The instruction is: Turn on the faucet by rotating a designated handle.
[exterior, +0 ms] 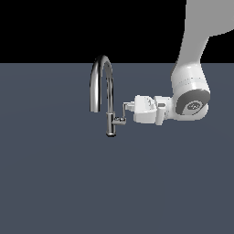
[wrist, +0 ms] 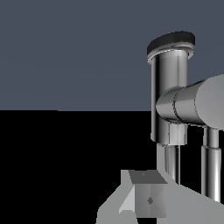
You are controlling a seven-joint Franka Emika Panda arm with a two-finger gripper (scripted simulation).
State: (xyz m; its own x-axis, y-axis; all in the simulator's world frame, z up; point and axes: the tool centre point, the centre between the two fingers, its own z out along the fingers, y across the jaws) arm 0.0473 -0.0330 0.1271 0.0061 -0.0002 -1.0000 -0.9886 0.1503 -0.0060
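Note:
The chrome faucet (exterior: 101, 73) stands mid-scene with a high arched spout, a slim stem and a dark base ring (wrist: 171, 40). The handle (exterior: 124, 111) is a thin lever rising from a short side stub (wrist: 186, 105) on the stem's right in the exterior view. The lever also shows in the wrist view (wrist: 212, 168). My gripper (exterior: 129, 106) reaches in level from the exterior view's right, its tips right at the lever. The fingers (wrist: 148, 197) appear closed together, with nothing between them. Whether they touch the lever is unclear.
The faucet stands on a flat dark blue-grey surface (exterior: 55, 183). The white arm (exterior: 192, 87) comes down from the upper right of the exterior view.

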